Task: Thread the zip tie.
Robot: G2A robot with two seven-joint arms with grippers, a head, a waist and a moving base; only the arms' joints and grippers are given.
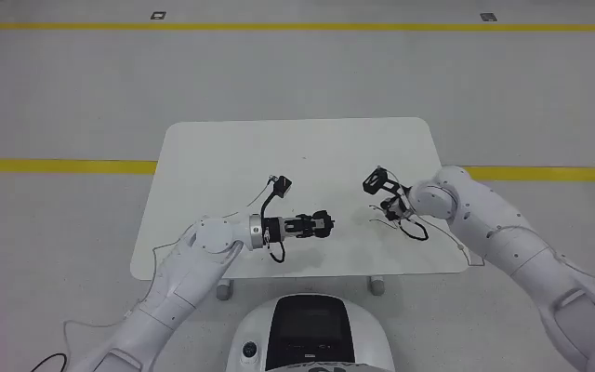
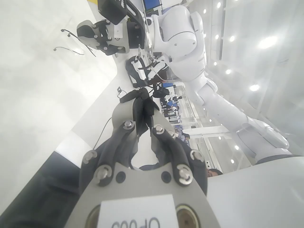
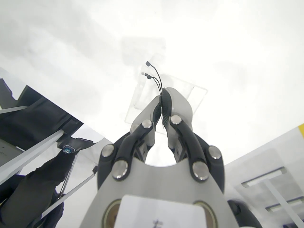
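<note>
My right gripper is shut on a small bunch of thin black zip ties. Their square heads stick out past the fingertips, just above the white table. In the top view this gripper sits right of the table's middle. The left wrist view sees it from afar, with the ties trailing from it over the tabletop. My left gripper is shut, its dark pads pressed together with a small dark thing between them. It lies near the table's front, pointing towards the right gripper, in the top view.
Only faint reflections show on the table under the right gripper. Black cables hang from the right wrist. The back half of the table is bare white surface. Its front edge is close behind both arms.
</note>
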